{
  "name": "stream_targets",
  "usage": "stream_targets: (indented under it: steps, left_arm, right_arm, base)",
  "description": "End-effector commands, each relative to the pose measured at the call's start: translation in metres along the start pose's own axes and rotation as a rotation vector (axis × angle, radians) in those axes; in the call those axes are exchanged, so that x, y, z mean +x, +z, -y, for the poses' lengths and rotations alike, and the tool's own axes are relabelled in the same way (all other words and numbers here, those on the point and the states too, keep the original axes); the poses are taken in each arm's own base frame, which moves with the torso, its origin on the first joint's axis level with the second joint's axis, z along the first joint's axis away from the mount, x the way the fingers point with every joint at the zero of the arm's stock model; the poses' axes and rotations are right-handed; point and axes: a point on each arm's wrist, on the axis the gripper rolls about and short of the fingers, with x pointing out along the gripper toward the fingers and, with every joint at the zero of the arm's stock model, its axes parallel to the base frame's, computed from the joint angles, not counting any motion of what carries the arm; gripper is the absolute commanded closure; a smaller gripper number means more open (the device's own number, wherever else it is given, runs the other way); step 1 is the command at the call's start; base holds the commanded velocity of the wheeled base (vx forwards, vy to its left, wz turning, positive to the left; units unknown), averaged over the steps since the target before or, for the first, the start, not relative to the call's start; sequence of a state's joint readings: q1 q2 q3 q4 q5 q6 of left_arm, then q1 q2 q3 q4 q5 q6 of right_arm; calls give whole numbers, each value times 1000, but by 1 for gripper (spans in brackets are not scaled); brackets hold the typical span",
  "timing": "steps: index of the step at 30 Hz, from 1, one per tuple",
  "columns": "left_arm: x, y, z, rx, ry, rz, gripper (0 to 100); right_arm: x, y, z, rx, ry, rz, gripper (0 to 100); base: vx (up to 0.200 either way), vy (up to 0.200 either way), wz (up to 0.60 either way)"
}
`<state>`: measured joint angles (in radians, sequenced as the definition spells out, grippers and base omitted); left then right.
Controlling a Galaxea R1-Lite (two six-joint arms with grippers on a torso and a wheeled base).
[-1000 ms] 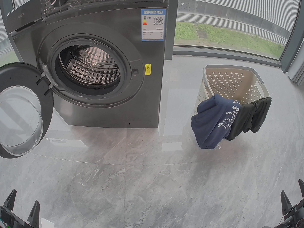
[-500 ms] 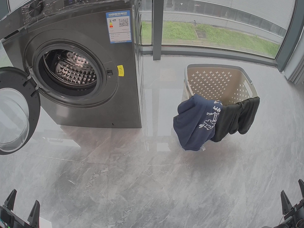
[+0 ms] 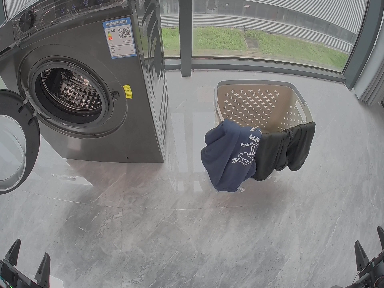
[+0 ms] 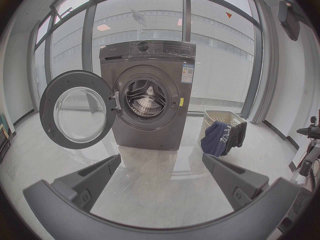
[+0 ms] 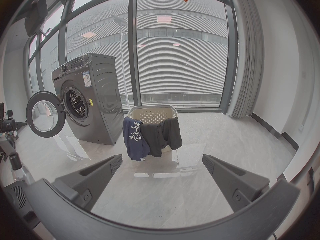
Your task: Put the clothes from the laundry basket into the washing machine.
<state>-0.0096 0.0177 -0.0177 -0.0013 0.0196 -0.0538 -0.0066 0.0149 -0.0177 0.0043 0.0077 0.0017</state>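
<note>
Left to right. Left claw (image 3: 29, 257) sat low at the near edge of the head view, jaws spread wide, nothing in them (the left wrist view confirmed the gap, only floor between the fingers). The round door (image 3: 16, 141) hung swung out to the left of the washing machine (image 3: 136, 101), and the drum (image 3: 70, 95) looked bare inside. Grey tiled floor (image 3: 180, 229) lay between us and everything else.

The laundry basket (image 3: 256, 83) stood on the floor right of the washer, well apart from it, in front of the window. A navy garment (image 3: 228, 157) with white print was draped over its near rim on the washer side. Just beside it a black garment (image 3: 286, 149) hung over the same rim, the two touching. Right claw (image 3: 369, 245) sat at the near right corner, also wide open and empty.

Change: over the last second the whole head picture slid left, washer and basket together, so we logged that as the camera turning, not the things moving. Both claws held the same spots in frame. The basket now sat closer to centre. We judged that as the robot squaring up to the basket, with the first pick not yet begun and both garments far out of reach.
</note>
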Motion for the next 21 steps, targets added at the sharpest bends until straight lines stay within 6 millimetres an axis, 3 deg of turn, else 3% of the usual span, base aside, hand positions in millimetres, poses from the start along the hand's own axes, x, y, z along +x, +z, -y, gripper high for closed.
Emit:
stream_targets:
  steps: [1, 8, 17, 21]
  left_arm:
    - [1, -4, 0, 0, 2, -17, 0]
    - [1, -4, 0, -1, 2, -17, 0]
    - [2, -4, 0, 2, 2, -21, 0]
    - [1, -4, 0, -1, 3, -18, 0]
  right_arm:
    - [0, -5, 0, 0, 0, -3, 0]
    - [0, -5, 0, 0, 0, -3, 0]
    - [0, -5, 0, 0, 0, -3, 0]
    - [0, -5, 0, 0, 0, -3, 0]
  base:
    - [200, 0, 0]
    - [200, 0, 0]
    - [0, 0, 0]
    - [0, -200, 0]
